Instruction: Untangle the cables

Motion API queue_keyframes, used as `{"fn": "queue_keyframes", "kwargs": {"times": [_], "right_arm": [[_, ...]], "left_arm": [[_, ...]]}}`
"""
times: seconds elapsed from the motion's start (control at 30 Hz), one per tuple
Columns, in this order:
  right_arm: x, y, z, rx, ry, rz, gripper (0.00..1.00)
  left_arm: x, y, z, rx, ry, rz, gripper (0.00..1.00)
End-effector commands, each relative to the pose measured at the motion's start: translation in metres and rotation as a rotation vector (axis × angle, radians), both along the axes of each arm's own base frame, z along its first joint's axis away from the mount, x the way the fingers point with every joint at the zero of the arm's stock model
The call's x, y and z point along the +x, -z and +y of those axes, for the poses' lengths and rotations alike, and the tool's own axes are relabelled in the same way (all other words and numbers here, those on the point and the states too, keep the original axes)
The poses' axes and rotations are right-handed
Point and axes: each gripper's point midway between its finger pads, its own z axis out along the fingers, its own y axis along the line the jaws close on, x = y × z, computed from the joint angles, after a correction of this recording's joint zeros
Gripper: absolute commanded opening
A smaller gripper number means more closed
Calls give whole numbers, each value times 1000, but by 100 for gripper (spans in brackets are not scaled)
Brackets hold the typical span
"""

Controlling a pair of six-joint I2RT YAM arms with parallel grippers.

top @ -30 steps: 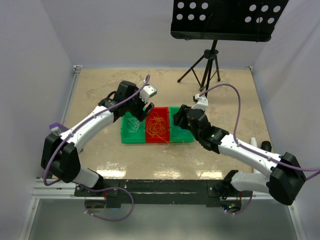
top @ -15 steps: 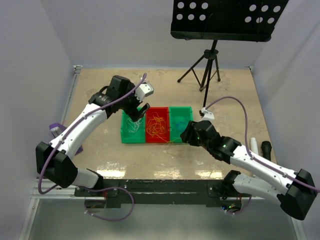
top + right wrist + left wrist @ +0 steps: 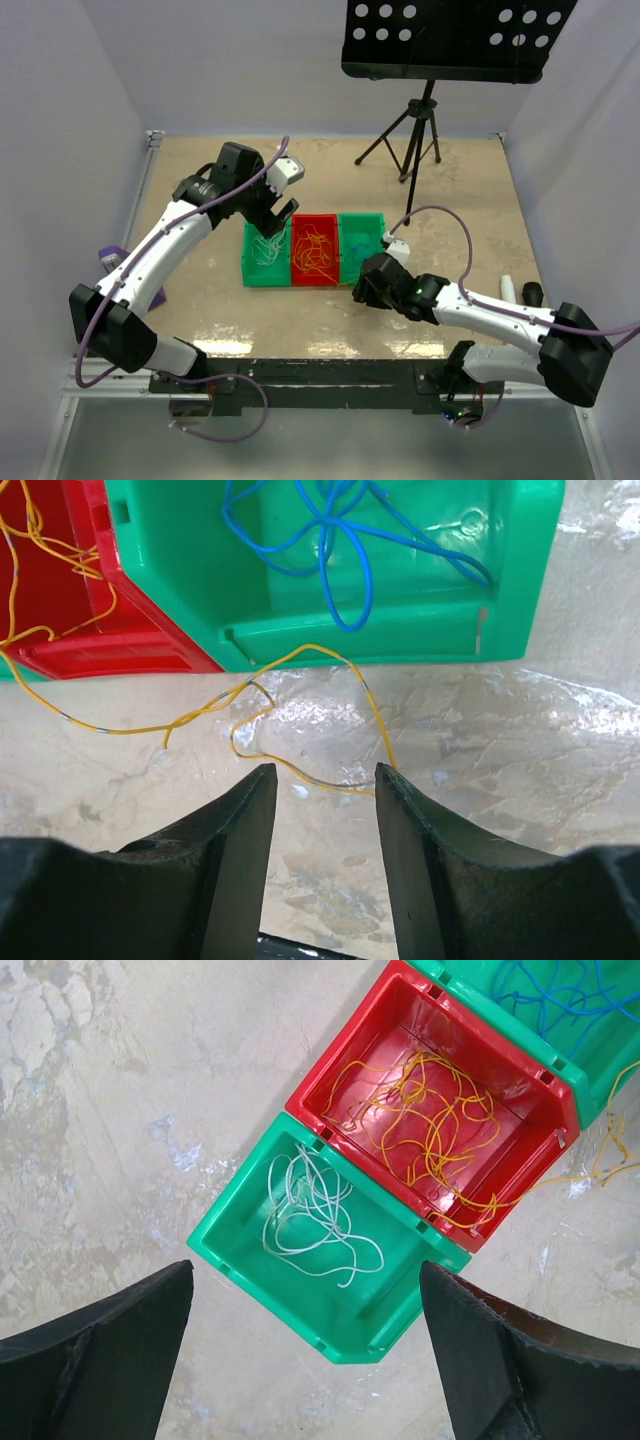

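Note:
Three bins stand in a row. The left green bin [image 3: 262, 268] [image 3: 380, 1310] holds a whitish cable [image 3: 310, 1210]. The red bin [image 3: 317, 250] [image 3: 540, 1100] holds a tangle of orange-yellow cable [image 3: 430, 1130]. The right green bin [image 3: 360, 245] [image 3: 400, 610] holds a blue cable [image 3: 330, 540]. An orange-yellow strand [image 3: 300, 715] hangs over the red bin's edge onto the table, just in front of my right gripper [image 3: 360, 292] [image 3: 325, 780], which is open and empty. My left gripper [image 3: 275, 212] [image 3: 305, 1280] is open and empty above the left green bin.
A black tripod stand [image 3: 415, 130] with a perforated tray [image 3: 455, 40] is at the back right. White walls enclose the table on three sides. A white and a dark object [image 3: 520, 290] lie near the right edge.
My right gripper has pulled back from above the right green bin toward the near side and lowered in front of the bins. My left gripper has risen and shifted slightly left, still above the left green bin.

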Motion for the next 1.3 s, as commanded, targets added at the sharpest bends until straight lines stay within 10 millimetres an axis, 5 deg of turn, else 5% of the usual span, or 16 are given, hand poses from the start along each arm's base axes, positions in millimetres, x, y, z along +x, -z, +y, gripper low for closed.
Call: {"fn": "queue_keyframes", "kwargs": {"times": [0.0, 0.23, 0.5, 0.7, 0.77, 0.93, 1.07, 1.27], "right_arm": [[9, -22, -2, 15, 87, -51, 50], [8, -46, -10, 33, 143, -68, 52], [-4, -4, -26, -38, 211, -9, 56], [6, 11, -5, 38, 213, -20, 52], [9, 12, 3, 81, 217, -27, 42], [29, -31, 16, 124, 196, -159, 0], [41, -84, 31, 134, 144, -269, 0], [55, -121, 63, 150, 45, -346, 0]], "left_arm": [[1, -17, 5, -22, -40, -28, 100], [-2, -14, 10, -19, -45, -62, 100], [4, -25, 14, -34, -81, -125, 100], [4, -21, 21, 3, -91, -132, 100], [7, -25, 26, 1, -115, -156, 100], [9, -29, 32, -11, -146, -163, 100], [16, -32, 44, -12, -205, -199, 100], [27, -35, 63, -35, -298, -214, 100]]}}
